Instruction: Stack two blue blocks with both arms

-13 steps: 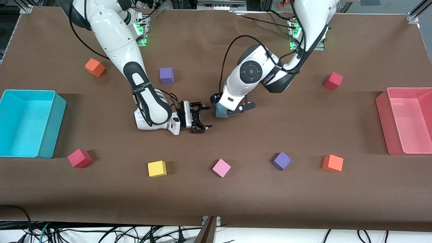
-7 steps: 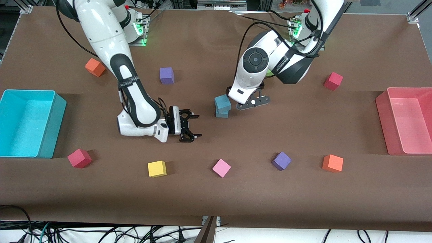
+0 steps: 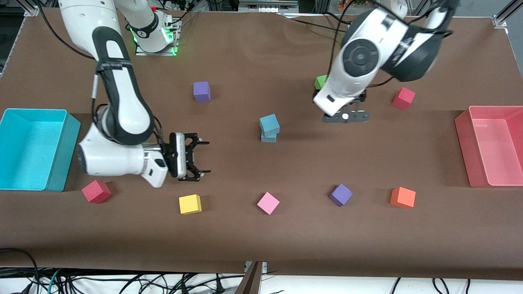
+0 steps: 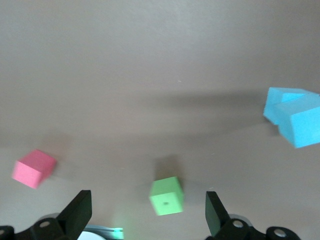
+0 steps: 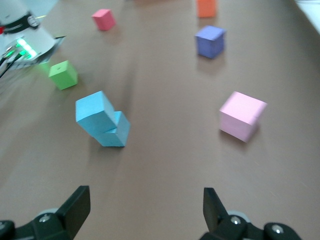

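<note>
The two blue blocks (image 3: 269, 128) stand stacked in the middle of the table, the upper one (image 3: 269, 123) turned a little askew on the lower one (image 3: 268, 138). No gripper touches them. My left gripper (image 3: 345, 116) is open and empty, up over the table next to a green cube (image 3: 321, 81), toward the left arm's end from the stack. My right gripper (image 3: 206, 157) is open and empty, up over the table toward the right arm's end from the stack. The stack shows in the left wrist view (image 4: 295, 117) and in the right wrist view (image 5: 102, 120), clear of both open grippers (image 4: 146, 200) (image 5: 145, 192).
A turquoise bin (image 3: 34, 110) stands at the right arm's end, a pink bin (image 3: 490, 108) at the left arm's end. Loose cubes nearer the camera: red (image 3: 96, 191), yellow (image 3: 190, 204), pink (image 3: 268, 203), purple (image 3: 340, 194), orange (image 3: 403, 197). Farther: purple (image 3: 202, 91), red (image 3: 404, 98).
My left gripper let go of the upper blue block on the lower one and rose away toward its own end. My right gripper drew back toward the turquoise bin.
</note>
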`<control>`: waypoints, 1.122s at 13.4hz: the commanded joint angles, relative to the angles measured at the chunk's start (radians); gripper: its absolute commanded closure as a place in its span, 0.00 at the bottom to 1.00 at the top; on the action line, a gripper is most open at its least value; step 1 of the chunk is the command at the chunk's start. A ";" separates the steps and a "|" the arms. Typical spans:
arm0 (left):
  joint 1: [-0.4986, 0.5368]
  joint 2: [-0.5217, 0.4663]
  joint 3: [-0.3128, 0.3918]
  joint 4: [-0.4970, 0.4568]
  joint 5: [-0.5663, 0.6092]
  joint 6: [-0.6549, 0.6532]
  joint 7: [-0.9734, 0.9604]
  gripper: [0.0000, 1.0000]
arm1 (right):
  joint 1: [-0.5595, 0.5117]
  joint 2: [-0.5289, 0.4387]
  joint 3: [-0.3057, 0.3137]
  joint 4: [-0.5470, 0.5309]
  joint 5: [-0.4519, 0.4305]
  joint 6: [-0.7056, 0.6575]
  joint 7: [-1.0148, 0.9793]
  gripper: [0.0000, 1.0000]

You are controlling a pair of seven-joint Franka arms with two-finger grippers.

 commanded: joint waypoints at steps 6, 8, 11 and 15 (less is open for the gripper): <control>0.038 -0.215 0.319 -0.061 -0.029 -0.035 0.612 0.00 | 0.097 0.029 -0.037 0.176 -0.236 0.069 0.744 0.00; -0.091 -0.210 0.483 0.000 -0.030 -0.034 0.608 0.00 | 0.154 0.030 -0.040 0.149 -0.329 0.112 0.867 0.00; -0.009 -0.203 0.412 0.032 -0.071 -0.029 0.602 0.00 | 0.167 -0.011 -0.039 0.045 -0.449 0.131 0.949 0.00; 0.122 -0.210 0.289 0.020 -0.067 -0.028 0.602 0.00 | 0.029 -0.189 -0.036 -0.118 -0.646 0.122 0.938 0.00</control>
